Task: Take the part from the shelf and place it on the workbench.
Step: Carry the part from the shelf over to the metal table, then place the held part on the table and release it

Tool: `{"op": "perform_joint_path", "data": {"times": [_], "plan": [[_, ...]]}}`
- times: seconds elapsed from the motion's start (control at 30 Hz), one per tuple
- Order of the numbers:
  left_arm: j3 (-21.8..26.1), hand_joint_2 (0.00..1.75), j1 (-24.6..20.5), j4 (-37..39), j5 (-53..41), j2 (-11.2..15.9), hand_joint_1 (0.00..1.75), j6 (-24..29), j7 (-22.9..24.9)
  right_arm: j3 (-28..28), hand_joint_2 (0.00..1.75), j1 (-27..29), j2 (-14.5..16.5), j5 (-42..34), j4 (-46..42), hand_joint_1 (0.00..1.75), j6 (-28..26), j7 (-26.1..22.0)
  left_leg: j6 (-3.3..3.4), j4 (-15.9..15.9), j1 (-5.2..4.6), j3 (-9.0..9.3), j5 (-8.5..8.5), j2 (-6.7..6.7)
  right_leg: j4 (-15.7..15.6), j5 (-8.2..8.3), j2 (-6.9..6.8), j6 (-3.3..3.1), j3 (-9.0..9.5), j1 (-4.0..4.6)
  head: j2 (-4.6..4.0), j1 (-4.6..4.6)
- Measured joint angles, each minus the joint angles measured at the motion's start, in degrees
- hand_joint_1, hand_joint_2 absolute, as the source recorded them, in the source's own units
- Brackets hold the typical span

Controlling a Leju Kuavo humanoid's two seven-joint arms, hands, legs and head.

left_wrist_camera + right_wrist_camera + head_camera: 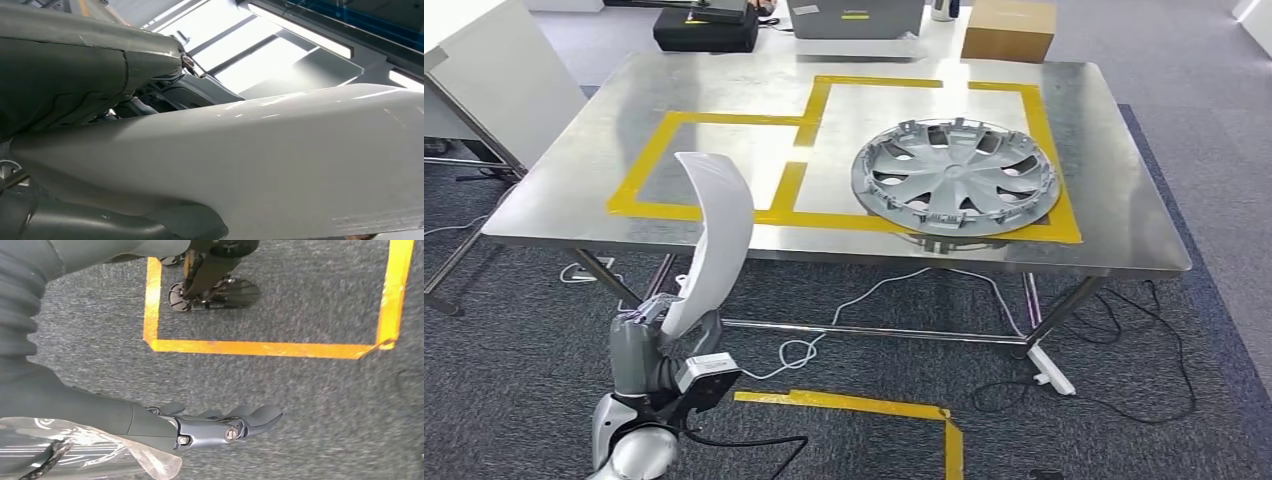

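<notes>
A long, curved white part [717,235] stands upright in my left hand [652,350], which grips its lower end at the bottom left of the head view, in front of the workbench. The part's tip reaches up over the near edge of the steel workbench [724,75]. In the left wrist view the white part [280,165] lies close under my grey thumb [75,75]. My right hand [215,425] hangs over the grey carpet with its dark fingers [255,417] stretched out and nothing in them.
A silver wheel cover [955,177] lies in the right yellow-taped box of the workbench; the left taped box [714,160] is bare. A cardboard box [1009,29] and a black case [706,27] stand at the far edge. Cables and yellow floor tape [854,404] lie below.
</notes>
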Motion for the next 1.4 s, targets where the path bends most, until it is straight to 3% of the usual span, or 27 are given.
{"op": "perform_joint_path", "data": {"times": [0.07,0.13,0.17,0.2,0.23,0.27,0.33,0.4,0.5,0.57,0.67,0.7,0.73,0.77,0.87,0.93,1.07,1.1,1.17,1.2,1.23,1.27,1.3,1.37,1.4], "plan": [[0.0,1.75,-0.2,0.0,-0.2,0.0,1.75,0.1,0.1,0.0,1.75,0.0,0.0,0.4,0.0,0.00,-0.1,0.2,-0.61,2.3,0.32,-0.80,-1.96,-2.01,-0.2,0.25,1.24,-0.72,-0.07,-0.18,0.00,-0.16],[0.2,1.75,-0.3,0.2,-0.3,0.0,1.75,0.2,0.2,-0.1,1.75,-0.1,0.0,1.2,0.0,0.00,-0.3,0.5,-0.91,9.2,0.51,-3.78,-5.85,-4.93,-0.2,0.40,2.55,-1.20,-0.18,-0.25,0.00,-0.35],[0.3,1.75,-0.3,0.4,-0.3,0.1,1.75,0.3,0.4,0.0,1.75,-0.1,0.0,1.8,0.0,0.00,-0.4,0.7,-0.94,13.4,0.53,-5.70,-7.54,-5.57,-0.2,0.43,3.18,-1.33,-0.23,-0.21,0.00,-0.37],[0.5,1.75,-0.3,0.6,-0.3,0.1,1.75,0.4,0.5,0.0,1.75,-0.1,0.0,2.4,0.0,0.00,-0.5,0.9,-0.91,16.3,0.54,-7.17,-8.27,-5.82,-0.2,0.44,3.80,-1.40,-0.24,-0.16,0.01,-0.37],[0.7,1.75,-0.4,0.8,-0.3,0.1,1.75,0.5,0.7,0.0,1.75,0.0,0.0,2.9,0.0,0.00,-0.6,1.0,-0.82,17.2,0.54,-7.81,-7.80,-5.89,-0.2,0.44,4.34,-1.42,-0.20,-0.11,0.01,-0.37],[0.8,1.75,-0.7,1.0,-0.3,0.2,1.75,0.6,0.8,0.0,1.75,0.1,0.0,3.5,0.0,0.00,-0.7,1.1,-0.65,15.8,0.53,-7.42,-6.14,-5.94,-0.1,0.43,4.82,-1.43,-0.11,-0.06,0.01,-0.37],[1.2,1.75,-1.3,1.4,-0.1,0.2,1.75,0.9,1.0,0.2,1.75,0.2,0.0,4.4,0.0,0.00,-0.7,1.3,-0.10,8.4,0.49,-4.58,-1.45,-6.26,-0.1,0.38,5.52,-1.34,0.07,-0.01,0.00,-0.37],[1.7,1.75,-2.1,1.8,0.1,0.2,1.75,1.2,1.3,0.3,1.75,0.2,0.0,5.0,0.0,0.00,-0.7,1.5,0.42,2.4,0.36,-2.30,0.85,-6.81,0.1,0.30,5.87,-0.91,-0.18,0.16,-0.01,-0.32],[2.9,1.75,-2.9,2.6,1.0,0.1,1.75,2.0,2.3,0.3,1.75,0.3,0.1,5.8,0.0,0.00,-0.7,2.0,0.98,0.8,0.24,-2.08,0.90,-7.00,0.2,0.34,6.01,0.17,-0.79,0.05,0.01,-0.31],[3.8,1.75,-3.4,3.2,1.6,0.1,1.75,2.4,2.6,0.3,1.75,0.3,0.0,6.2,0.0,0.00,-0.7,2.1,1.56,0.3,0.45,-1.87,1.19,-6.79,1.8,-0.75,5.20,0.71,-1.72,0.02,0.00,-0.07],[4.8,1.75,-4.0,4.1,2.0,0.1,1.75,2.7,2.6,0.3,1.75,0.1,0.0,6.5,0.0,0.00,-0.6,2.1,2.09,0.2,0.51,-1.71,1.17,-6.24,12.1,-5.44,3.46,1.31,-7.04,-0.07,0.01,0.44],[5.2,1.75,-4.0,4.4,2.1,0.1,1.75,2.7,2.6,0.3,1.75,0.0,0.1,6.6,0.0,0.00,-0.5,2.1,2.12,0.2,0.48,-1.67,1.08,-6.05,15.5,-6.43,3.22,1.48,-8.87,-0.10,0.01,0.44],[5.4,1.75,-4.1,4.7,2.2,0.1,1.75,2.8,2.5,0.3,1.75,0.1,0.1,6.7,0.0,0.00,-0.5,2.1,2.11,0.2,0.46,-1.58,0.97,-5.92,17.0,-6.41,3.12,1.57,-9.79,-0.11,0.01,0.43],[5.6,1.75,-4.1,5.0,2.3,0.1,1.75,2.8,2.5,0.3,1.75,0.1,0.1,6.8,0.0,0.00,-0.4,2.1,2.04,0.2,0.46,-1.41,0.82,-5.87,16.1,-5.24,3.06,1.58,-9.48,-0.11,0.01,0.46],[6.3,1.75,-4.5,5.6,2.6,0.1,1.75,2.9,2.5,0.3,1.75,0.1,0.0,6.9,0.0,0.00,0.0,2.1,1.46,0.3,0.33,-0.57,0.09,-5.80,4.6,0.14,2.46,1.14,-3.56,-0.02,0.01,0.48],[6.7,1.75,-4.9,6.0,2.9,0.1,1.75,3.0,2.5,0.3,1.75,-0.1,-0.1,7.0,0.0,0.00,0.2,2.1,0.89,0.4,0.08,-0.39,-0.25,-5.74,0.7,0.64,2.16,0.58,-1.25,0.16,0.01,0.40],[7.6,1.75,-5.6,6.8,3.7,0.1,1.75,3.1,2.3,0.3,1.75,0.0,-0.1,7.5,0.0,0.00,0.7,2.0,-0.24,1.5,0.20,-0.54,-1.56,-5.61,0.3,0.05,2.57,-0.88,-0.65,0.17,0.01,0.17],[7.9,1.75,-5.9,7.0,3.9,0.1,1.75,3.1,2.2,0.3,1.75,-0.1,-0.1,7.6,0.0,0.00,0.8,2.0,-0.49,3.8,0.26,-1.53,-2.80,-5.68,0.2,-0.04,2.64,-1.24,-0.39,0.08,0.01,0.05],[8.5,1.75,-6.3,7.6,4.3,0.2,1.75,3.1,2.0,0.4,1.75,-0.1,-0.1,7.8,0.0,0.00,0.9,2.0,-0.75,11.6,0.30,-5.53,-6.09,-5.80,0.2,-0.44,2.78,-1.74,0.04,0.11,0.00,-0.20],[8.7,1.75,-6.3,8.0,4.4,0.2,1.75,3.1,1.9,0.4,1.75,-0.1,-0.1,7.9,0.0,0.00,1.0,2.1,-0.80,15.4,0.31,-7.76,-7.19,-5.81,0.2,-0.68,2.88,-1.87,0.30,0.16,0.00,-0.18],[9.0,1.75,-6.3,8.3,4.5,0.2,1.75,3.1,1.9,0.3,1.75,-0.1,-0.1,7.9,0.0,0.00,1.0,2.1,-0.79,17.6,0.31,-9.32,-7.19,-5.83,0.2,-0.96,3.03,-1.92,0.63,0.21,0.01,-0.19],[9.2,1.75,-6.3,8.6,4.6,0.2,1.75,3.1,1.9,0.3,1.75,0.0,-0.1,7.9,0.0,0.00,1.0,2.1,-0.68,17.6,0.30,-9.84,-5.90,-5.84,0.2,-1.25,3.20,-1.91,1.05,0.28,0.00,-0.19],[9.4,1.75,-6.4,8.8,4.6,0.2,1.75,3.1,1.8,0.3,1.75,0.0,-0.1,8.0,0.0,0.00,1.0,2.1,-0.46,15.3,0.29,-9.31,-3.56,-5.85,0.2,-1.58,3.37,-1.87,1.58,0.35,0.01,-0.20],[9.7,1.75,-6.6,9.2,4.7,0.3,1.75,3.2,1.8,0.3,1.75,0.0,-0.1,8.1,0.1,0.00,1.1,2.0,0.30,7.9,0.11,-6.61,1.30,-5.92,0.2,-2.31,3.60,-1.61,2.53,0.55,0.00,-0.14],[9.8,1.75,-6.7,9.3,4.8,0.3,1.75,3.2,1.7,0.3,1.75,-0.1,-0.1,8.2,0.1,0.00,1.2,2.0,0.70,4.7,-0.02,-5.36,2.36,-5.95,0.2,-2.62,3.68,-1.36,2.76,0.62,0.01,-0.13]]}}
